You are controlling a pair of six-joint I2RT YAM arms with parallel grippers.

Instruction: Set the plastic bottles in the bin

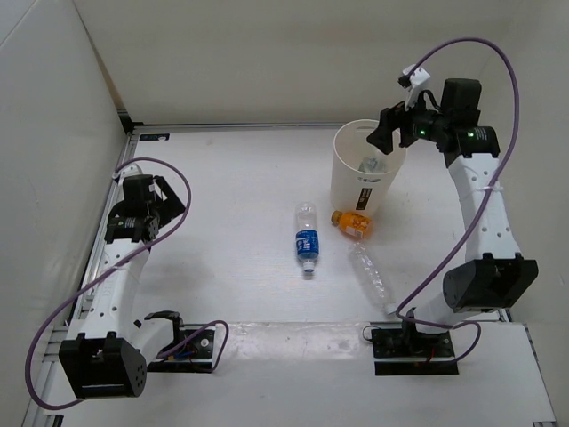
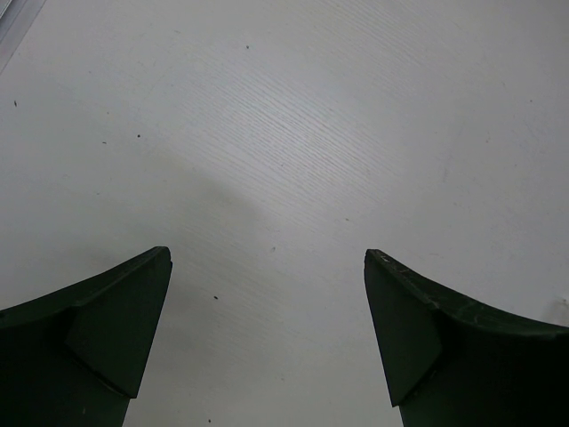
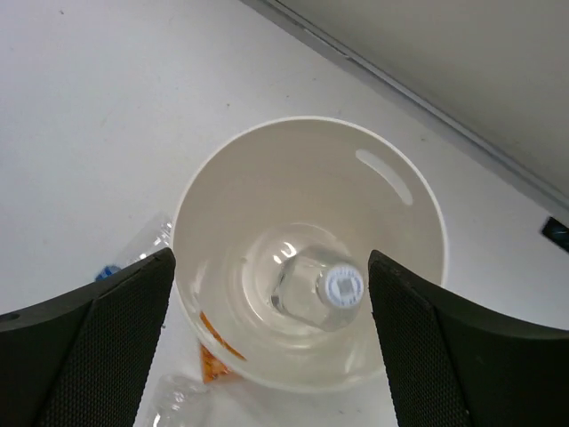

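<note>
The white table [image 1: 231, 178] carries everything. The right arm [image 1: 484, 222] rises from its base at the near right, leans toward the far side and bends left at the top. This puts the right gripper [image 1: 384, 133] above the far rim of the bin [image 1: 347, 182]. In the right wrist view the right gripper [image 3: 270, 256] looks at a slant into the bin [image 3: 231, 205], its two fingers spread wide with nothing between them.

The left arm [image 1: 116, 276] lies folded low along the left edge of the table, well apart from the bottles. The left gripper [image 1: 169, 197] points toward the middle, and in its own view the left gripper [image 2: 267, 253] stands released over bare tabletop.

The bin stands upright at the far right of the table. It is a tall white round bucket, wider at the rim than at the foot, with a black label [image 1: 364, 197] on its near side and a slot cutout [image 3: 384, 175] under the rim.

One clear bottle [image 3: 320, 286] sits inside, its white cap facing up. Three more lie on the table:
- A blue-labelled bottle [image 1: 307, 238] lies near the centre, left of the bin.
- An orange bottle [image 1: 352, 222] lies against the bin's near foot.
- A clear crumpled bottle [image 1: 371, 277] lies nearer still, toward the right arm's base.
</note>
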